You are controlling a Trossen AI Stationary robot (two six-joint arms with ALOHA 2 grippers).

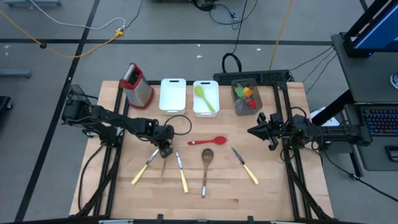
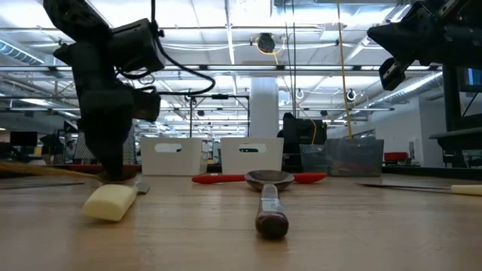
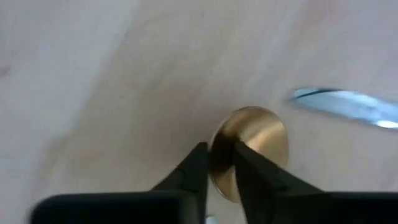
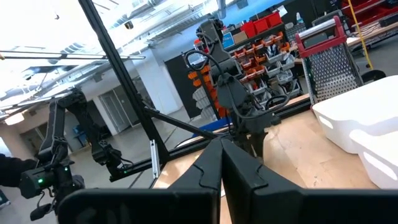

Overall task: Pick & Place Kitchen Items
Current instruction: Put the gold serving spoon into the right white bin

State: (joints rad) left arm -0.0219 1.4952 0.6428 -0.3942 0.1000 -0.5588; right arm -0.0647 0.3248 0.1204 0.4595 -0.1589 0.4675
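Observation:
My left gripper (image 1: pixel 165 151) points down at the table's middle left and is closing on a gold spoon (image 3: pixel 255 140). On the table lie cream-handled knives (image 1: pixel 144 168) (image 1: pixel 181 172) (image 1: pixel 246 165), a wooden spoon (image 1: pixel 206 167) and a red spoon (image 1: pixel 208 141). A green spatula (image 1: pixel 204 98) lies in a white tray (image 1: pixel 214 106). My right gripper (image 1: pixel 254 131) is shut and empty, held above the table's right side. My left gripper (image 3: pixel 219 149) is closing its two fingers around the rim of the gold spoon's bowl (image 3: pixel 221 163), on the side nearest the wrist camera. The fingers come from above, pointing down. In the low view the fingers (image 2: pixel 113 172) reach down to the tabletop.
A red-topped metal grater (image 1: pixel 137 85), a second white tray (image 1: pixel 173 94) and a grey bin (image 1: pixel 240 107) holding colourful utensils stand along the far side. A knife blade (image 3: pixel 348 106) lies close beside the spoon's bowl. Bare wood lies along the near edge.

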